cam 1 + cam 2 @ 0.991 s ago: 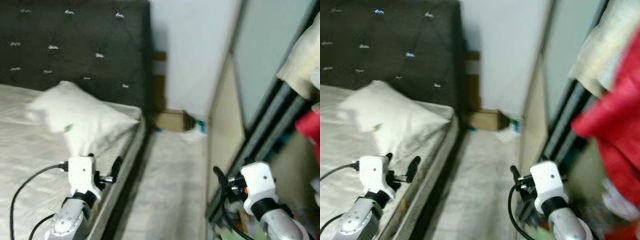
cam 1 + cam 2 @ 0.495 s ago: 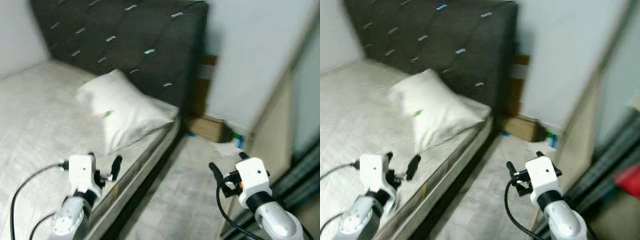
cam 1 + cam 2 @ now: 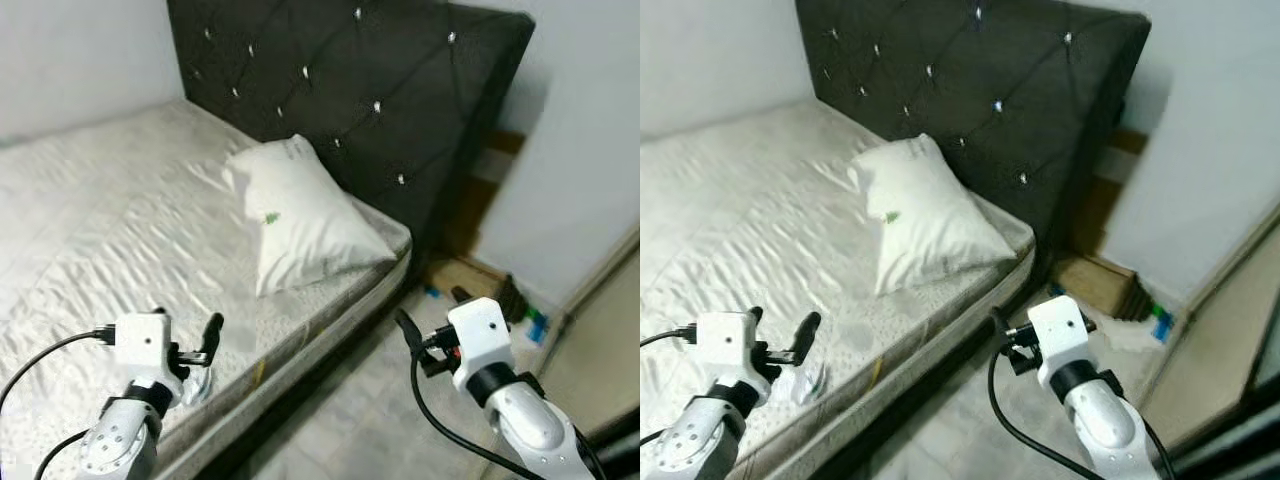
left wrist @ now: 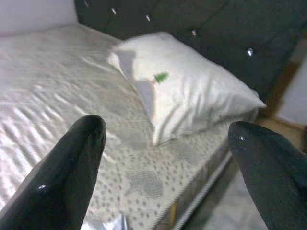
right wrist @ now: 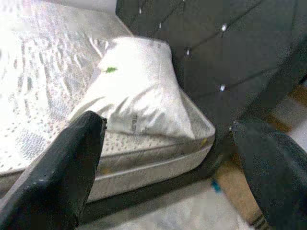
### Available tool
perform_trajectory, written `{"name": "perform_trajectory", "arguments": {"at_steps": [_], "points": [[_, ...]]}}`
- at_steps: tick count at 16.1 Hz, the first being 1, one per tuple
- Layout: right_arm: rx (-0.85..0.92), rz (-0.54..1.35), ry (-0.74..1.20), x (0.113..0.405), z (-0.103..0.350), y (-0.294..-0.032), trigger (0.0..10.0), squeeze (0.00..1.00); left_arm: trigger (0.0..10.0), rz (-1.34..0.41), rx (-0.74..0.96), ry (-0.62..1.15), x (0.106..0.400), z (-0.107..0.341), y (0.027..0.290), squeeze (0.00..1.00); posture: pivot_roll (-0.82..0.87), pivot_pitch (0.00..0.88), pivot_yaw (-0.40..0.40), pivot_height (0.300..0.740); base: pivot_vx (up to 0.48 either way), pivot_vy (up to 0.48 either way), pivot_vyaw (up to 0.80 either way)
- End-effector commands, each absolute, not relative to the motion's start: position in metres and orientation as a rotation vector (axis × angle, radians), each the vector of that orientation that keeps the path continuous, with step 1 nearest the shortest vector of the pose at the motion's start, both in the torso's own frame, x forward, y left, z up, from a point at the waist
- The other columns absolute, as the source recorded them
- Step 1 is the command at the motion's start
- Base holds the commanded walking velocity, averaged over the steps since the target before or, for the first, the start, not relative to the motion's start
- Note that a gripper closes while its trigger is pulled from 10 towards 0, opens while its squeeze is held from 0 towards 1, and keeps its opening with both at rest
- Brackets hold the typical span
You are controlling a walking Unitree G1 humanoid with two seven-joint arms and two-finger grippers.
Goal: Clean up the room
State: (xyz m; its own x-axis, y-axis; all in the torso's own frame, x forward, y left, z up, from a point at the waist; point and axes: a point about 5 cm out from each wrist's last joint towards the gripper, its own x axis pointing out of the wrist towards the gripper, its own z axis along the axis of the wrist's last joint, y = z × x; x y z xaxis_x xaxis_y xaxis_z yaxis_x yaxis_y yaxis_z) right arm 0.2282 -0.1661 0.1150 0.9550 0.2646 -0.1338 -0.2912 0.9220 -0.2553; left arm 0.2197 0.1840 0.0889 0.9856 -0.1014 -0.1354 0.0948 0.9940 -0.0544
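Pillow [image 3: 300, 215] lies on the bed [image 3: 120, 230], against the dark tufted headboard [image 3: 370, 90] by the bed's floor-side edge. My left gripper [image 4: 165, 158] has its jaws spread wide with nothing between them, over the bed's near edge, the pillow ahead. My right gripper [image 5: 172, 163], just as wide and empty, hangs over the floor beside the bed. A cardboard box [image 3: 1095, 285] sits past the headboard.

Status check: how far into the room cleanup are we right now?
Early, by the look of it. Nothing visibly tidied. Both grippers are open and empty: left gripper over the mattress edge, right gripper above the floor gap. Left to do: a crumpled wrapper lies on the mattress below the left gripper, the pillow sits askew, and a cardboard box and litter sit beside the headboard.
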Motion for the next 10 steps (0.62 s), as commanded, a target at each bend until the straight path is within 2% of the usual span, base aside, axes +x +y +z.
{"name": "perform_trajectory", "arguments": {"at_steps": [1,6,10], "points": [[-0.279,0.280,0.115,0.228,0.111,-0.170,10.0,0.00,10.0,-0.131,-0.046,0.130,0.221,0.091,0.177,0.00,0.03,0.000,-0.068,0.740,0.000,0.000,0.80],[-0.274,0.290,0.100,0.235,0.111,-0.164,10.0,0.00,10.0,-0.139,-0.074,0.132,0.221,0.091,0.174,0.00,0.03,0.000,-0.071,0.740,0.000,0.000,0.80],[-0.236,0.292,0.069,0.249,0.112,-0.154,10.0,0.00,10.0,-0.067,-0.031,0.110,0.221,0.091,0.180,0.00,0.05,0.000,-0.067,0.740,0.000,0.000,0.80]]}}
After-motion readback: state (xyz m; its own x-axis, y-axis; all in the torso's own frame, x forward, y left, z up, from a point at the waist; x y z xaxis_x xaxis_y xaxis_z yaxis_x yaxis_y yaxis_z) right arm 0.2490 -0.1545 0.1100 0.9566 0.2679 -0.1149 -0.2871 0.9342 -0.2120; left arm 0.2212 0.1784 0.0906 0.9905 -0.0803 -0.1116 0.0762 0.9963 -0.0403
